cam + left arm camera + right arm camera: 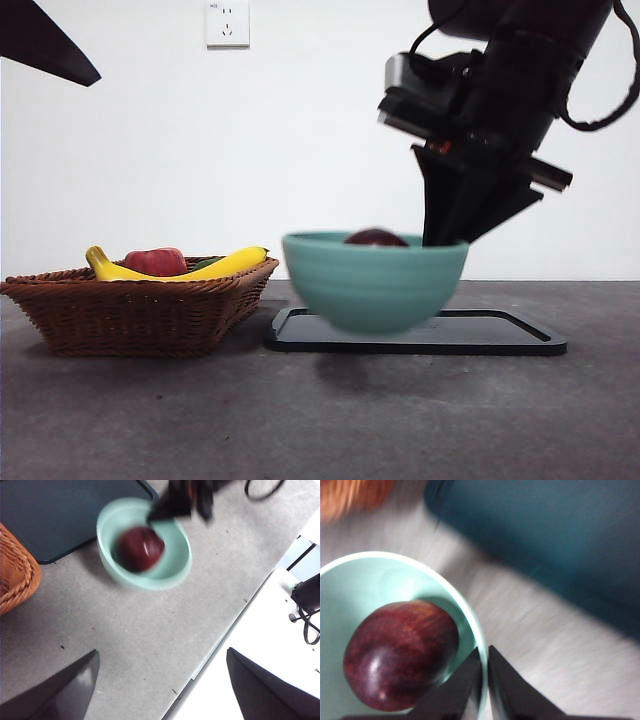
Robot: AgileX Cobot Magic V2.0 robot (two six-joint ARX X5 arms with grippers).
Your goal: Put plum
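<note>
While the plum (pixel 400 652) sat inside the green bowl (pixel 372 285), my right gripper (pixel 484 680) pinched the bowl's rim and held it above the table, just in front of the black tray (pixel 500 335); I feared that thin grip would slip. My left gripper (pixel 160 680) waited, jaws apart.

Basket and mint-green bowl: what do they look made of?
The brown woven basket looks like wicker or rattan, matte: braided strands show along its rim and walls. The mint-green round bowl holding the dark maroon plum looks smooth and softly glossy, either glazed ceramic or plastic; motion blur leaves that open. The right gripper pinches its rim.
</note>
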